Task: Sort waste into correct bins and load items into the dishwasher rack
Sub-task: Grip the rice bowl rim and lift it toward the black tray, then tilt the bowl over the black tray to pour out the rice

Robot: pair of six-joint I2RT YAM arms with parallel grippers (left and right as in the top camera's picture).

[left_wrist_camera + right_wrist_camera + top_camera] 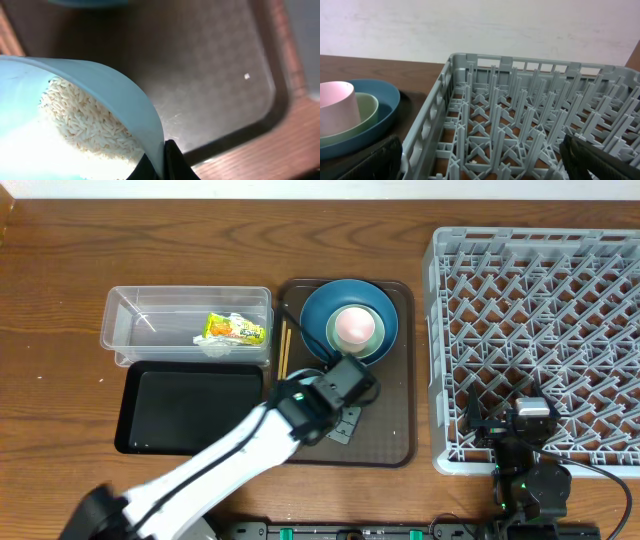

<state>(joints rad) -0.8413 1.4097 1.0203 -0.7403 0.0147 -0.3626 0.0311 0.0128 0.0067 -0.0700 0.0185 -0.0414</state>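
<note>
Left gripper (pixel 162 162) is pinched on the rim of the small light blue bowl (pixel 100 100), one finger inside and one outside, prob bc a rim pinch is the only way 2 fingers can carry it. The bowl hangs over the near part of the brown serving tray (pixel 210 75) with the rice (pixel 85 125) heaped in it. It looks tipped, tho that may just be the cam angle. One stray grain (pixel 246 76) lies on that tray.

The wrapper (pixel 236 329) and tissue (pixel 213 347) sit in the clear tub (pixel 130 330), left of the tray's far half. The black tray (pixel 190 405), left of its near half, looks bare, so imo the rice goes there next.

Pink cup (pixel 354 325), green bowl (pixel 335 348) and dark blue bowl (pixel 315 315) are nested on the tray's far end, chopsticks (pixel 283 348) along its left edge.

Right gripper (pixel 480 162) hangs over the near edge of the rack (pixel 540 310), right of the tray, jaws wide apart w/ nothing in them.
</note>
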